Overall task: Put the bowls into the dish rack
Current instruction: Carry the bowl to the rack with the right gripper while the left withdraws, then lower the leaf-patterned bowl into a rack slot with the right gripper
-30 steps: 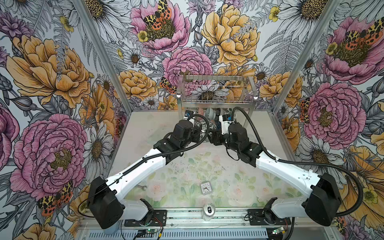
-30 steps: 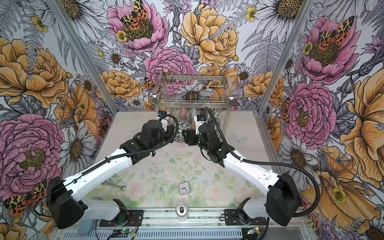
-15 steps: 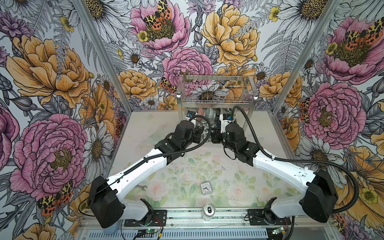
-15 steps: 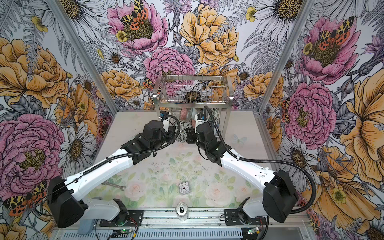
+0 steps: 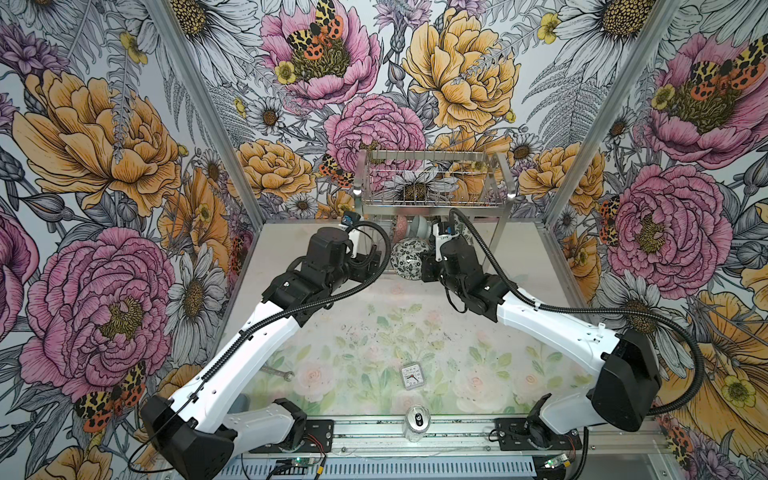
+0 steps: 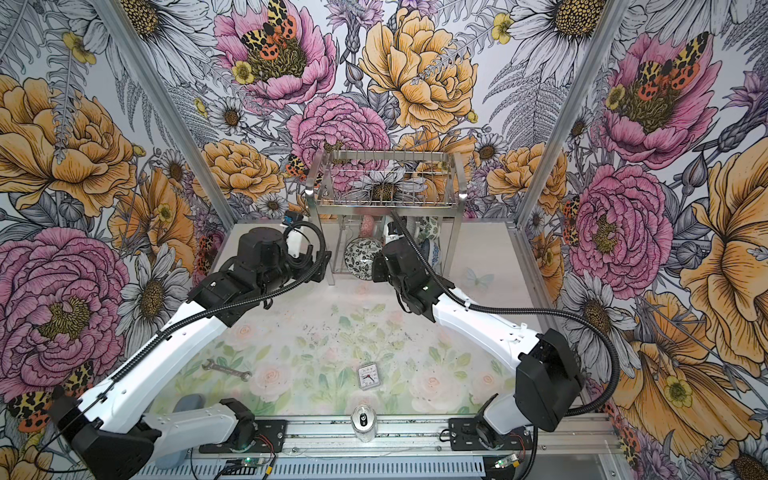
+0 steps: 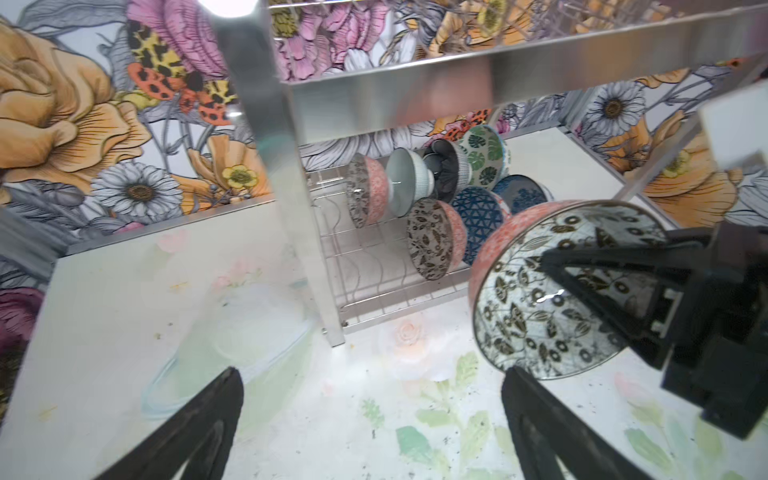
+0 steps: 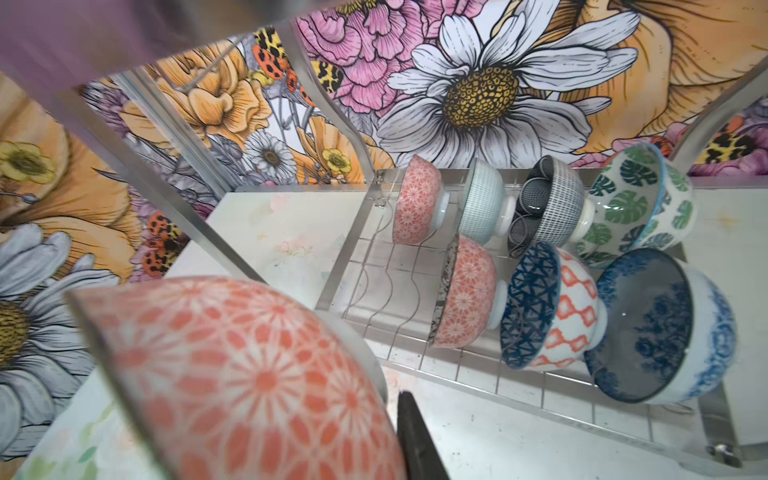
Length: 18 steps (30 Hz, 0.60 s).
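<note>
The dish rack (image 5: 432, 183) (image 6: 386, 178) stands against the back wall. Its lower tier (image 8: 478, 374) holds several bowls on edge, among them a green-leaf bowl (image 8: 631, 203), a blue floral bowl (image 8: 660, 328) and a blue triangle bowl (image 8: 544, 307). In front of the rack's left half (image 7: 291, 208), my right gripper (image 8: 332, 419) is shut on a pink-sided, black-white leaf bowl (image 7: 552, 291) (image 5: 409, 257), held on edge above the table. One of its fingers (image 8: 415, 436) lies against the bowl's foot. My left gripper (image 7: 370, 419) stands wide open just left of that bowl, with nothing in it.
On the floral mat lie a wrench (image 6: 226, 370) at the front left and a small square clock (image 5: 411, 376) in the front middle. A can (image 5: 417, 422) stands on the front rail. The rack's upper basket (image 6: 386, 195) overhangs the bowls.
My right gripper has closed on the leaf bowl. My left gripper, shut until now, has sprung open beside it. Both arms stay at the rack's front.
</note>
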Tool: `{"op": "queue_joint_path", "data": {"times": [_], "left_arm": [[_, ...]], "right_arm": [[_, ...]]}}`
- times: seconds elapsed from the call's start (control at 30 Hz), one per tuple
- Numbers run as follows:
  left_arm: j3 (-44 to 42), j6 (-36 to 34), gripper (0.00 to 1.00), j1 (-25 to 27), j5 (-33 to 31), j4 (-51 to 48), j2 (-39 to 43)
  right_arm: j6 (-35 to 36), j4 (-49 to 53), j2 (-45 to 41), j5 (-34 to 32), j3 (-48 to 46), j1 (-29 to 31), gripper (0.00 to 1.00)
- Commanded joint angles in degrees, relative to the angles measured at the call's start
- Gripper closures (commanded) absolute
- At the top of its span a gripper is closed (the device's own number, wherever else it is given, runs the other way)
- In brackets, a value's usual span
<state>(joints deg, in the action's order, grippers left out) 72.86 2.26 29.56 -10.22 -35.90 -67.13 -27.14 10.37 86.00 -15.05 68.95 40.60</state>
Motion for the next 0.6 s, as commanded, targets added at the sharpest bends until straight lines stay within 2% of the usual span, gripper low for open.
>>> {"op": "queue_joint_path", "data": {"times": [0.0, 0.27, 0.57], "left_arm": [[-2.2, -2.9, 0.01, -4.7, 4.3, -3.5, 0.8], [-5.9, -2.6, 0.01, -10.2, 7.5, -1.0, 2.4], [-6.9, -2.0, 0.01, -12.0, 9.3, -0.6, 3.4]], "right_arm": [[5.1, 2.3, 3.1, -7.5, 5.1, 1.0, 1.00], [12.3, 7.6, 13.0, -19.0, 15.1, 3.0, 1.00], [19.5, 10.0, 25.0, -29.1, 25.3, 3.9, 1.00]]}}
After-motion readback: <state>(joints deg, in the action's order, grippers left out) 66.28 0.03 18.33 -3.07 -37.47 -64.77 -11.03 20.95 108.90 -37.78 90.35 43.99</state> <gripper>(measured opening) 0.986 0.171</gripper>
